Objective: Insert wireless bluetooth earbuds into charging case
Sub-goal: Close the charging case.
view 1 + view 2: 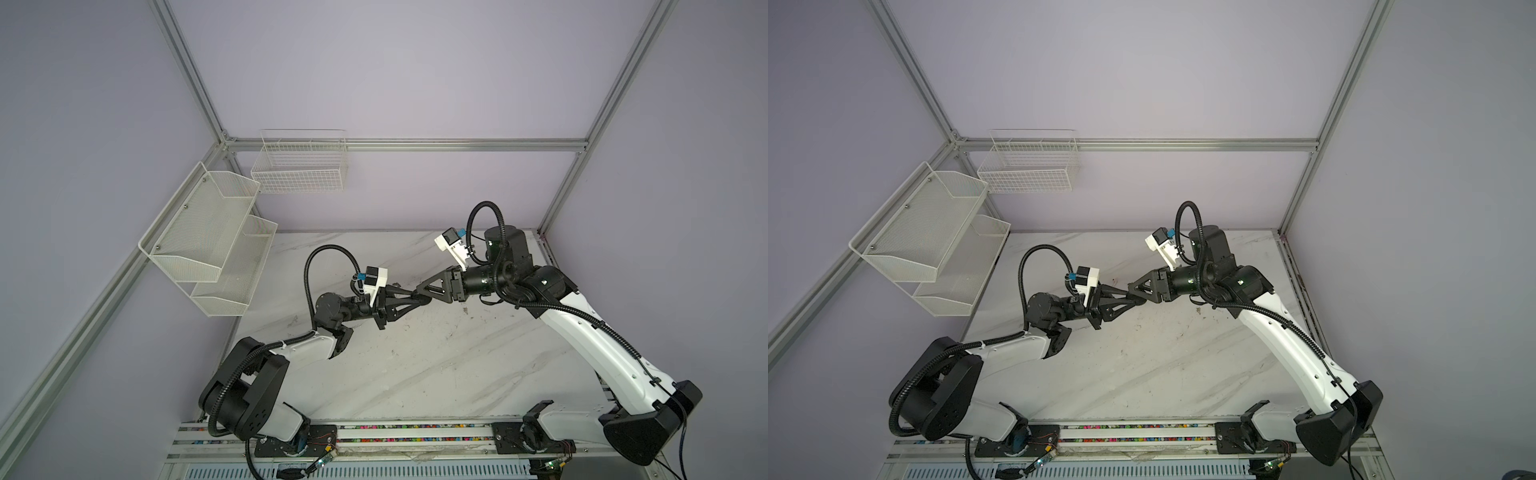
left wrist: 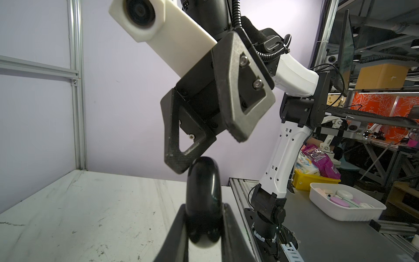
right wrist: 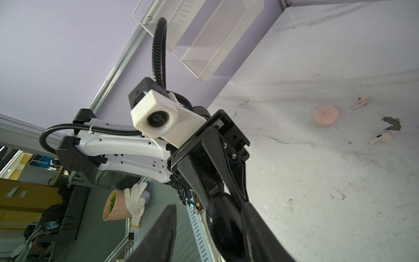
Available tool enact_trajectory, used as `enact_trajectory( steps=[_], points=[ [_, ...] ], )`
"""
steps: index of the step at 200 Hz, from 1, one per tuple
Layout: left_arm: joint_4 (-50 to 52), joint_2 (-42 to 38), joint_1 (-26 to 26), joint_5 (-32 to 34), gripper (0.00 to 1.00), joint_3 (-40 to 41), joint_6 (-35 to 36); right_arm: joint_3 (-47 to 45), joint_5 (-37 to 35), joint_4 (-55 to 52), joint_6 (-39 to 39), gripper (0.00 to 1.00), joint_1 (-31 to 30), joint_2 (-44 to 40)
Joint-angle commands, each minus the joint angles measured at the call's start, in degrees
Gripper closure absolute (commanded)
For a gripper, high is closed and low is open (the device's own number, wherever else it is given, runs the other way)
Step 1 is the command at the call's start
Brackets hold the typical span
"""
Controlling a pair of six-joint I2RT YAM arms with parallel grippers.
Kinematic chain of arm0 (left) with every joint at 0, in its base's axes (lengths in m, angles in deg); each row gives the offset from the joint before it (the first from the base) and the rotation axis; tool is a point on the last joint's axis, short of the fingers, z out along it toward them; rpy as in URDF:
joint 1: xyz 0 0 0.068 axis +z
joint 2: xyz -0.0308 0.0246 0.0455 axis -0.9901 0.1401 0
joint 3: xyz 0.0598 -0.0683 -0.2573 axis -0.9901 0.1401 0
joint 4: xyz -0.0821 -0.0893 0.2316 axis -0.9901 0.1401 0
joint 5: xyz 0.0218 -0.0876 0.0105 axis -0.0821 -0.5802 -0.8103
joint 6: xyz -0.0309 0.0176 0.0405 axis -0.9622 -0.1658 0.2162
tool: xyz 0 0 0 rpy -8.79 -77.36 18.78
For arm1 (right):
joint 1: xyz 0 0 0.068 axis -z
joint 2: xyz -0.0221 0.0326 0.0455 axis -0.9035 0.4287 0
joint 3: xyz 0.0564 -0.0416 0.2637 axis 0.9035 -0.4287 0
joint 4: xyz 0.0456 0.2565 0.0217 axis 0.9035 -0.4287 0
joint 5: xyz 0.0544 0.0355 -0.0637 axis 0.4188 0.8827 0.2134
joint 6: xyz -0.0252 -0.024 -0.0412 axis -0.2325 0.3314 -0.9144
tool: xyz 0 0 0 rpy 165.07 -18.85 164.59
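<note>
Left claw was clamped on the case, a glossy black rounded puck held edge-on. Right claw stood apart, one rough-textured tip touching the case's rim. If it closed off-centre on that slick curve, the case would likely squirt free. Pale pink stemmed earbuds flanked a matte pink case on the scuffed marble table, well apart from both claws.
</note>
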Motion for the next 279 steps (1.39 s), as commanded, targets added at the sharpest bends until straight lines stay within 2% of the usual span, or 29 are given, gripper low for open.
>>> enact_trajectory(
  steps=[1,17,50,104,146,236,279],
  points=[
    [-0.87,-1.15,0.05,0.32,1.0,1.91,2.29,0.81,-5.01,-0.89,-4.03,0.43,-0.25,-2.48],
    [-0.18,-1.44,0.64,0.01,1.0,1.38,2.65,-2.0,-8.96,1.25,-5.83,0.43,-0.19,-3.82],
    [0.55,-2.71,0.76,0.36,1.0,2.54,3.02,-3.46,-10.53,3.0,-7.74,0.44,-0.25,-4.81],
    [8.15,-6.94,0.49,1.38,1.0,3.53,5.99,-7.71,-10.49,9.05,-6.37,0.45,-0.25,-7.47],
    [7.24,-6.37,0.33,1.7,1.0,3.75,5.6,-5.11,-9.96,10.99,-8.48,0.48,-0.22,-3.18],
    [8.01,-5.5,0.47,1.86,1.0,2.78,6.28,-11.87,-12.02,14.1,-9.28,0.54,-0.18,-4.0],
    [5.45,-4.89,0.48,3.98,1.0,3.27,5.1,-13.8,-8.14,19.52,-8.87,0.54,-0.17,-4.66]
  ],
)
